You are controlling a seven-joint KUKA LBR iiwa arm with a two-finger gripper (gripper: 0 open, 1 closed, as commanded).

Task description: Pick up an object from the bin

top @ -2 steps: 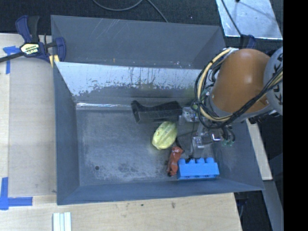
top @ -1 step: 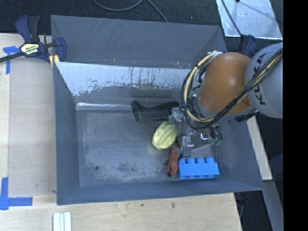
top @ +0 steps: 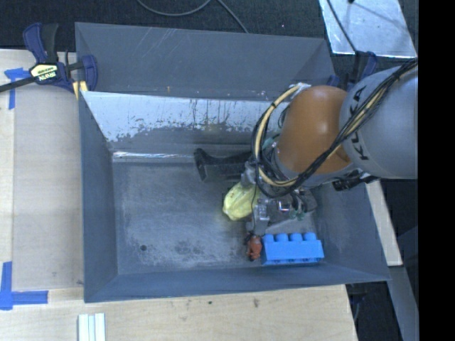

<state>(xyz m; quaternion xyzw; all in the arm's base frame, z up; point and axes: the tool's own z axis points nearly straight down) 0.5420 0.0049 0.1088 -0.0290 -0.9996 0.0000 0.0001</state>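
Hand [top: 257, 224] hangs between yellow lump [top: 237, 202] and blue studded brick [top: 293, 249].

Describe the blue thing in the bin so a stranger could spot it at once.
Start at the grey metal bin and go to the near right corner of its floor. There lies a bright blue block with studs on top, like a toy brick. A small red thing sits at its left and a yellow lump further back; it alone is blue and boxy.
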